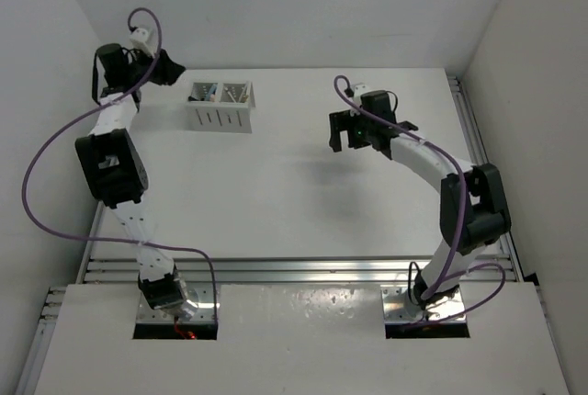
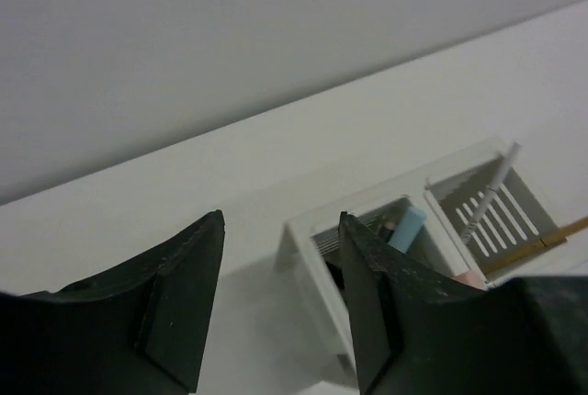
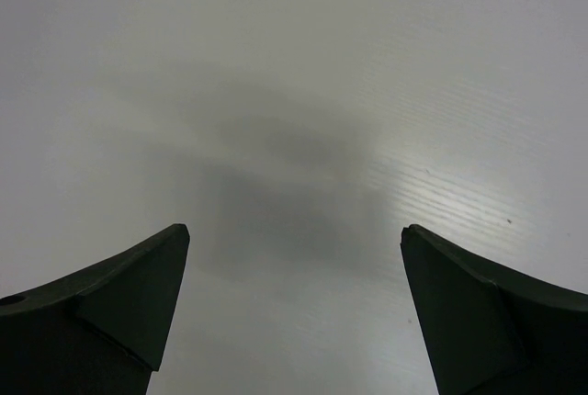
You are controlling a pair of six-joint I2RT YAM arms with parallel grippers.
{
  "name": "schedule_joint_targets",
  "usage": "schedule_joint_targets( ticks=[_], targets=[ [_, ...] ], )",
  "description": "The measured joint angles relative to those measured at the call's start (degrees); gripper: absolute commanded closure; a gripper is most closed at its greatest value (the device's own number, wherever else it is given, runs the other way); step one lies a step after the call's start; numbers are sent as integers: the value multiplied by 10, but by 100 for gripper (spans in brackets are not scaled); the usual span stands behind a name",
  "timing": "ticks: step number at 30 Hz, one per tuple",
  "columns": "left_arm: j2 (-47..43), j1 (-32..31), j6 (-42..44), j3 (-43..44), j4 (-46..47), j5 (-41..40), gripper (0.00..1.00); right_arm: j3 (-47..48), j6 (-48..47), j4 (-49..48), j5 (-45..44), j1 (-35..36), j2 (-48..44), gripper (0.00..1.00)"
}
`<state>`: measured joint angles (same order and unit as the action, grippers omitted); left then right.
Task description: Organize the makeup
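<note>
The makeup sticks stand in the white slotted two-compartment box (image 1: 221, 107) at the back left of the table. In the left wrist view the box (image 2: 308, 248) holds a pale blue stick (image 2: 407, 228) in its near compartment, and a thin white stick (image 2: 490, 191) and a tan stick (image 2: 542, 241) in the other. A pink tip (image 2: 469, 277) shows beside my finger. My left gripper (image 1: 170, 71) is open and empty, just left of the box; it also shows in its wrist view (image 2: 280, 225). My right gripper (image 1: 354, 133) is open and empty over bare table; it also shows in its wrist view (image 3: 294, 234).
White walls close the table at the back and both sides. An aluminium rail (image 1: 303, 269) runs along the near edge, in front of the arm bases. The right wrist view shows only white tabletop (image 3: 294, 119).
</note>
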<state>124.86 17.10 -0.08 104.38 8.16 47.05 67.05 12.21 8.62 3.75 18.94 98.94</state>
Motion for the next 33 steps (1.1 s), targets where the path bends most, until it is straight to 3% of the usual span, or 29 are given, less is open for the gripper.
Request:
schedule_joint_targets(
  ticks=[7, 8, 9, 14, 23, 33],
  targets=[
    [-132, 57, 32, 38, -193, -142, 32, 17, 38, 129, -26, -118, -36, 1],
    [-156, 64, 43, 29, -210, -155, 32, 18, 45, 146, -35, -137, -38, 1],
    [-185, 70, 54, 14, -231, -169, 26, 18, 51, 164, -47, -156, -40, 1],
    [-280, 72, 96, -81, -297, -223, 22, 17, 60, 230, -109, -189, -53, 1],
    [-299, 69, 95, -257, -336, -304, 22, 6, 55, 257, -162, -187, -88, 1],
    [-327, 67, 90, -275, -321, -313, 21, -5, 63, 262, -152, -187, -89, 1]
  ],
)
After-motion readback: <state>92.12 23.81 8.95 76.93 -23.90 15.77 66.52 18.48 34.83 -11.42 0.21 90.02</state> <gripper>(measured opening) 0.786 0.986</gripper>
